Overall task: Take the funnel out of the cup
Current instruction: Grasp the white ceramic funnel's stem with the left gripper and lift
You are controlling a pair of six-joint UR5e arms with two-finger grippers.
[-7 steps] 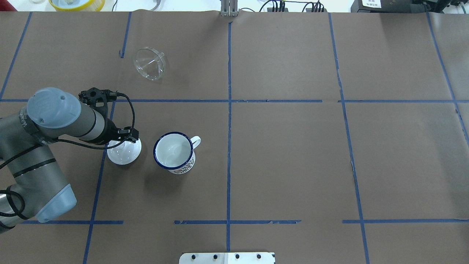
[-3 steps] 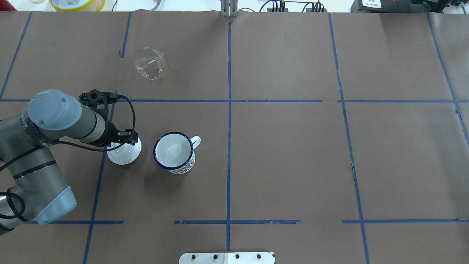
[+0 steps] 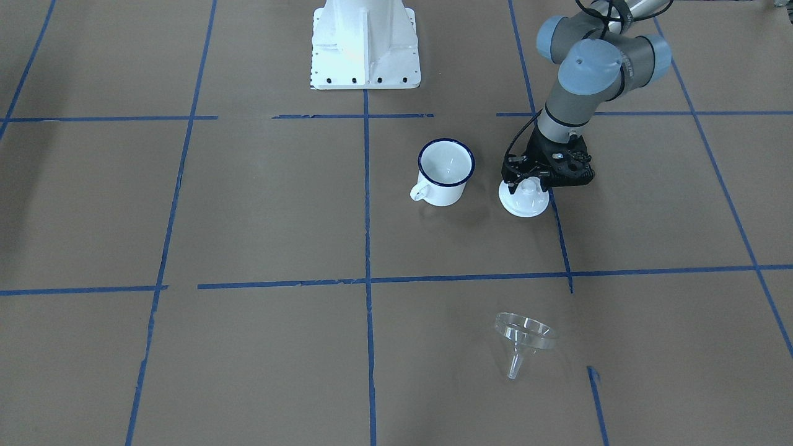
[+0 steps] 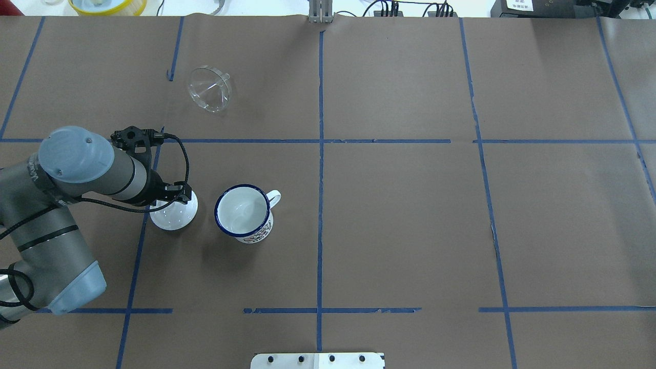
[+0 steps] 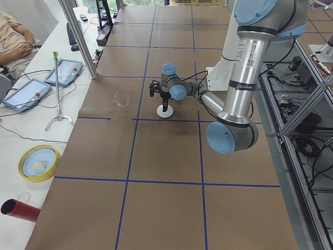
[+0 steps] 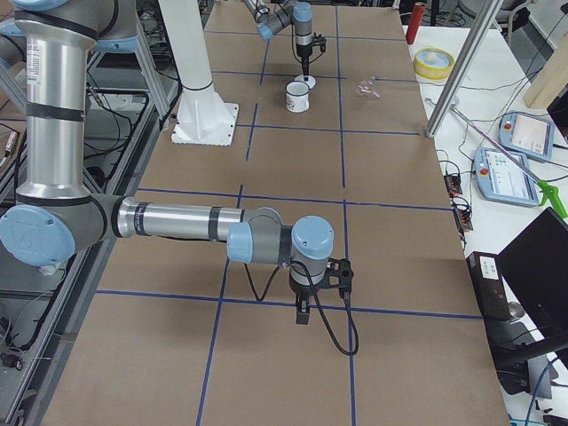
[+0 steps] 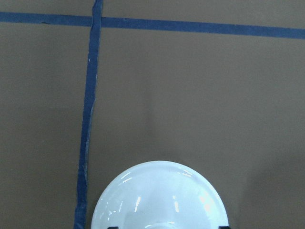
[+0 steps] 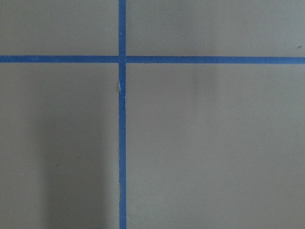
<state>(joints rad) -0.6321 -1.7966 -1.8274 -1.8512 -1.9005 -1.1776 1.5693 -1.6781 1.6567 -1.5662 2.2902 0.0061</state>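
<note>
The clear funnel (image 4: pixel 209 89) lies on its side on the brown paper, far from the cup, and also shows in the front view (image 3: pixel 523 337). The white cup with a blue rim (image 4: pixel 243 212) stands upright and empty (image 3: pixel 445 173). My left gripper (image 3: pixel 528 183) points down over a round white lid (image 3: pixel 523 203) beside the cup. Its fingers stand apart on either side of the lid's knob. The lid (image 7: pixel 159 200) rests on the table. My right gripper (image 6: pixel 302 315) shows only in the right side view, far from these things; I cannot tell whether it is open or shut.
Blue tape lines (image 4: pixel 320 154) divide the brown paper into squares. The robot's white base (image 3: pixel 364 43) stands behind the cup. A yellow dish (image 5: pixel 37 162) and tablets (image 5: pixel 65 72) lie off the table's far side.
My left arm has barely moved over the lid. The lid, the cup and the funnel have not moved.
</note>
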